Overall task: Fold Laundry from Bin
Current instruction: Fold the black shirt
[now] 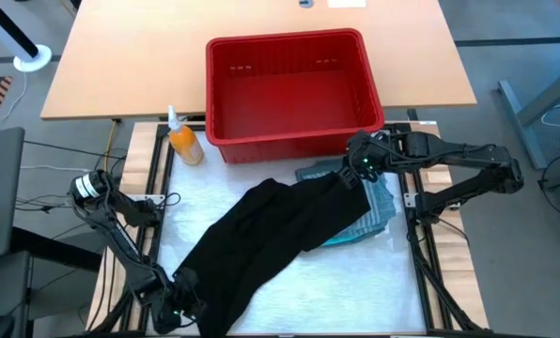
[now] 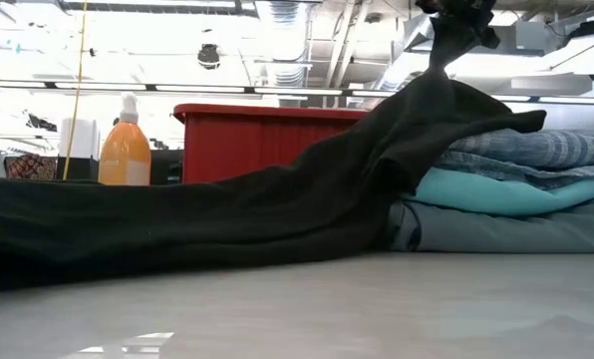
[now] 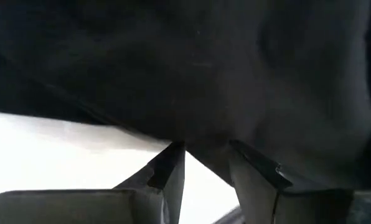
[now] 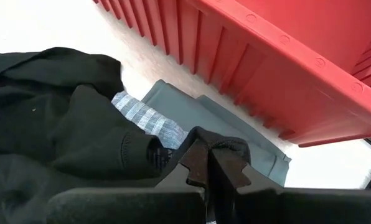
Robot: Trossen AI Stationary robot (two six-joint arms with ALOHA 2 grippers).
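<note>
The large black garment stretches slantwise over the white table, from my right gripper in front of the red bin down to my left gripper at the near left. Its right end is lifted; the rest lies on the table and over a stack of folded laundry, which is grey-green, turquoise and striped. My right gripper is shut on the black cloth. My left gripper is open, its fingertips on either side of the garment's near edge. My left gripper has the black garment's edge between its parted fingertips; I cannot tell whether they touch it. My right gripper pinches a bunched fold of the black garment between its two shut fingers, slanting down from above. That end is raised clear of the table, and the cloth runs down from it onto the stack and the table.
An orange bottle with a white pump top stands on the table left of the bin. The bin stands at the far edge with nothing showing inside it. Metal frame rails run along the table's left and right sides.
</note>
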